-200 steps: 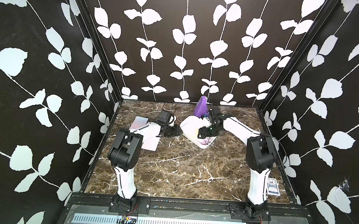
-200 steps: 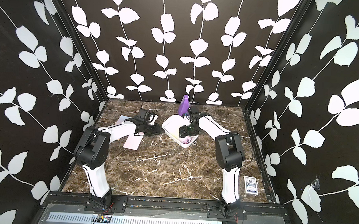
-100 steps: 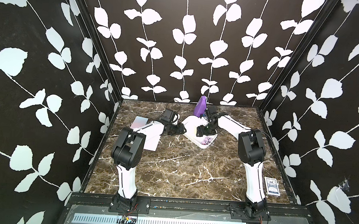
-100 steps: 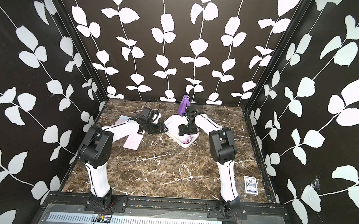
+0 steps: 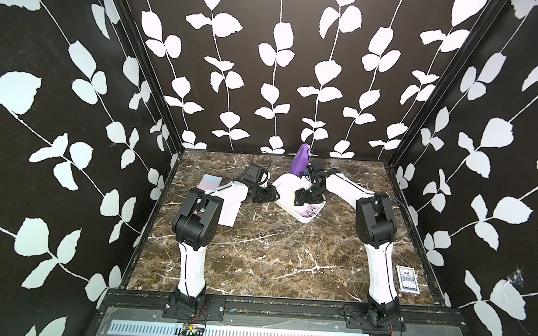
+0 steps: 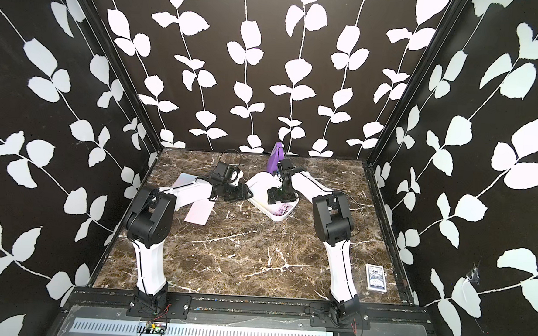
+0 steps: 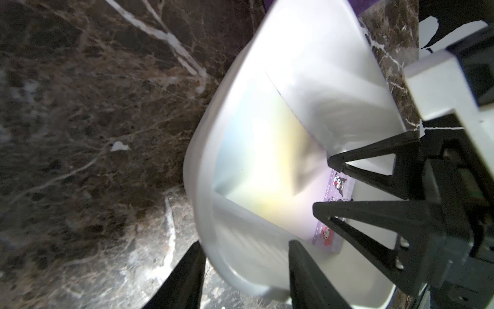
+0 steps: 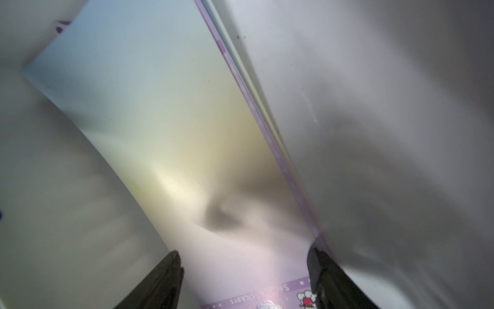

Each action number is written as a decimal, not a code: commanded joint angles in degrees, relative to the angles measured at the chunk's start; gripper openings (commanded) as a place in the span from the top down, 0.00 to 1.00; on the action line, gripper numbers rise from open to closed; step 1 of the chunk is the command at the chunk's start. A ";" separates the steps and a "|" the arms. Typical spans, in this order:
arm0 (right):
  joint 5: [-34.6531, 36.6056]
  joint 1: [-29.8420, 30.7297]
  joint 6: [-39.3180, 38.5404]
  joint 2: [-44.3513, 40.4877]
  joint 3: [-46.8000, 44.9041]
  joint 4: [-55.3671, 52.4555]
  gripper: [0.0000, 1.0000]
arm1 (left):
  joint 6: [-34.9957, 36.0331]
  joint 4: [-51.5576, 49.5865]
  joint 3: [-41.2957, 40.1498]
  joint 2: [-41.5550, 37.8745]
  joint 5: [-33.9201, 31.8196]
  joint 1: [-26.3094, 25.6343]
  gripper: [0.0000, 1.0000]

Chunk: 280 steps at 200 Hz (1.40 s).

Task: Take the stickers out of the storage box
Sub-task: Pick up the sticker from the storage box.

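A brown marble tabletop [image 5: 256, 256] carries a white storage box [image 5: 306, 220] toward the back. A purple object [image 5: 299, 164] stands just behind it, and the right arm hides the object's lower part.

The stickers [image 5: 309, 212] lie inside the box. In both top views only their cartoon-printed end shows [image 6: 280, 211], and the rest sits under the right gripper [image 5: 302, 203]. The right wrist view shows the top sheet [image 8: 160, 133] close up, a pastel gradient from blue through yellow to lilac, bowed along one long edge. Thin edges stacked beneath it suggest more sheets, but they are too blurred to count.

The right gripper [image 8: 243, 251] reaches down into the box with its jaws spread wide. One tip is near each long edge of the top sheet, and no clamp on it shows.

The left gripper [image 7: 244, 243] straddles the box's near wall [image 7: 203, 187], with one finger outside and one inside. The wall is blurred, so it is unclear whether the fingers press on it.

Two more sticker sheets lie out on the table beside the left arm. One is iridescent [image 5: 210, 182] and one is pale pink [image 5: 227, 214], and the arm partly covers both.

A blue playing-card pack [image 5: 407, 278] lies well apart, near the front right corner.
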 commanded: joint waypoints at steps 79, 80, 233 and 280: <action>1.13 -0.21 0.33 -3.99 0.33 -1.24 0.23 | 1.54 -0.32 -0.61 1.92 -0.82 -0.31 0.64; 1.20 -0.26 0.32 -3.99 0.29 -1.25 0.23 | 1.56 -0.35 -0.64 1.92 -0.85 -0.30 0.64; 12.90 1.37 0.84 -8.24 -5.65 3.37 0.16 | 2.73 -1.70 -1.71 0.26 -1.93 -1.26 0.89; 14.20 1.88 2.60 -5.49 -5.01 1.59 0.16 | 2.84 -1.84 -2.00 -0.53 -2.37 -1.53 0.92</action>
